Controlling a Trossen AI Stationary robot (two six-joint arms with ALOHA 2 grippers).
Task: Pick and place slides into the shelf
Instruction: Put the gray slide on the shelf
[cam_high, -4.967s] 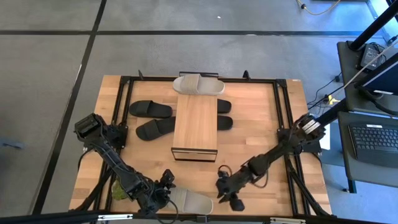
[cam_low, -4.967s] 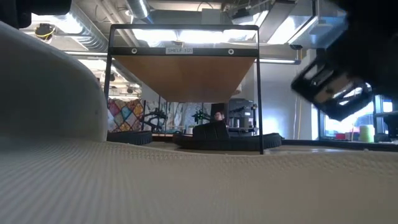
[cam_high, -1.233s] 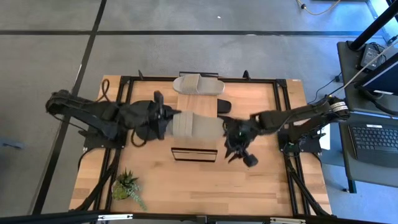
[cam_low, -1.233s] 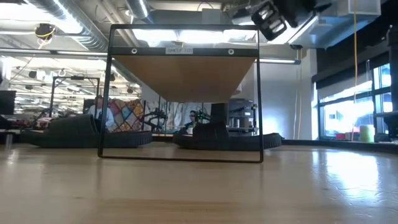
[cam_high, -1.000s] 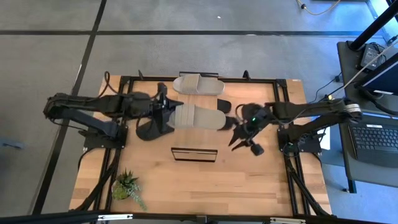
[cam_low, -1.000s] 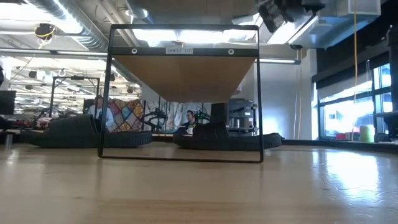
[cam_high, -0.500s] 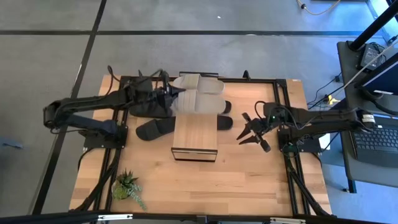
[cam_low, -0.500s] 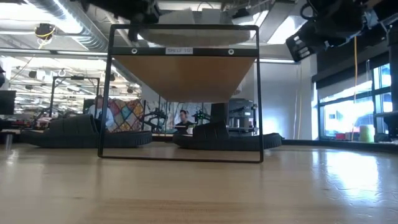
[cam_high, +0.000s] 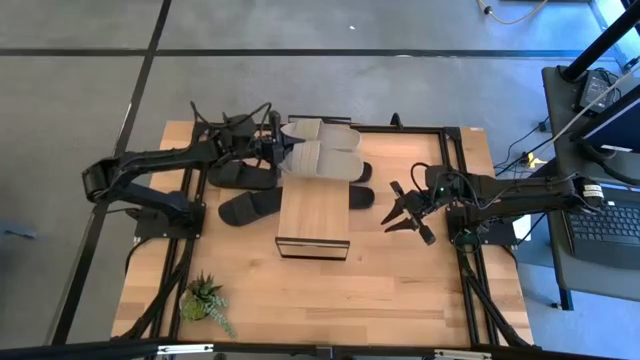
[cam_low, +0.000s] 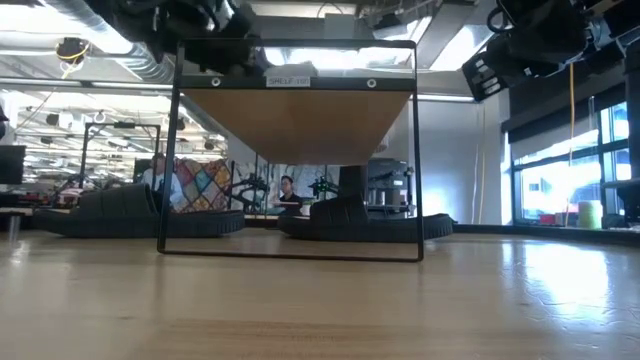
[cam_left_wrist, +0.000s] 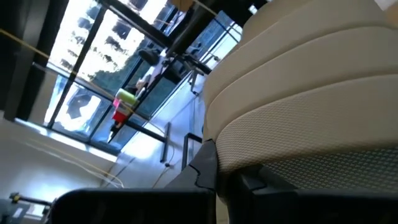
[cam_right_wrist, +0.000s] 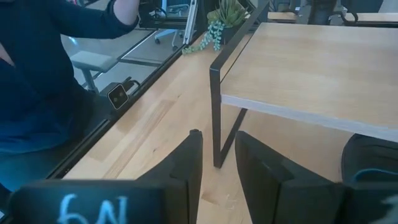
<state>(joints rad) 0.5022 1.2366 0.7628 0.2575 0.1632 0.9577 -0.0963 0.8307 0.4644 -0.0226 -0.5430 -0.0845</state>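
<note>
Left claw (cam_high: 275, 150), clamped on a beige slide (cam_high: 322, 160), has carried it from the counter's (cam_high: 400, 290) near edge up to the shelf's (cam_high: 314, 215) 12 o'clock end, beside the other beige slide (cam_high: 318, 133). Slide looks set on the shelf top; release pending. Right claw (cam_high: 402, 213) has backed off to 3 o'clock of the shelf, fingers slightly apart, empty. Black slides (cam_high: 248, 207) remain on the counter.

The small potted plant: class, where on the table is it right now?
In the high view the potted plant sits at the table's near-left corner, well apart from the shelf and both grippers.
</note>
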